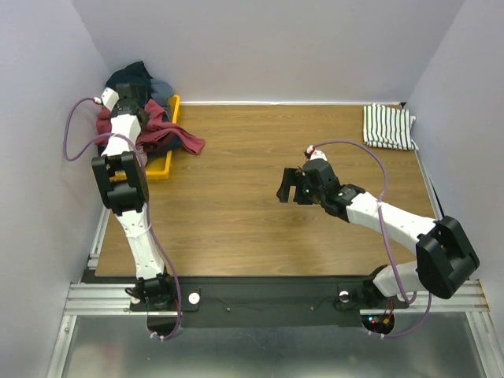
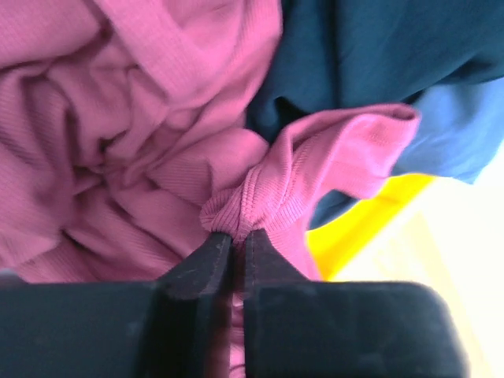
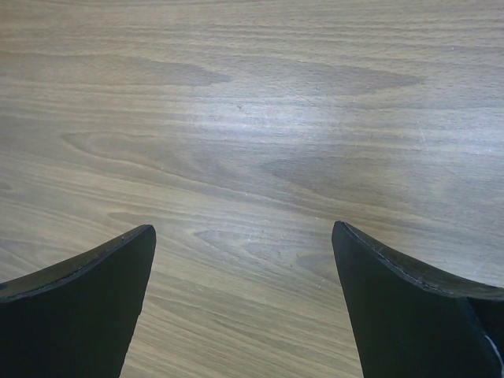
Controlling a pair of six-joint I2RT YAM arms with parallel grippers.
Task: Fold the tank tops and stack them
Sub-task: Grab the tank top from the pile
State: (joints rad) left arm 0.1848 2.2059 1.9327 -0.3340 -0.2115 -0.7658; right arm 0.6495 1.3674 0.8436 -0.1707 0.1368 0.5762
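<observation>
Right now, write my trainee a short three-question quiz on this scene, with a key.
1. Fill in: the striped tank top lies at the far ____ corner of the table.
2. True or false: the right gripper is shut on cloth.
3. Choose: the left gripper pinches A) the dark red tank top; B) the striped tank top; C) nothing.

Key: 1 right; 2 false, it is open over bare wood; 3 A.
</observation>
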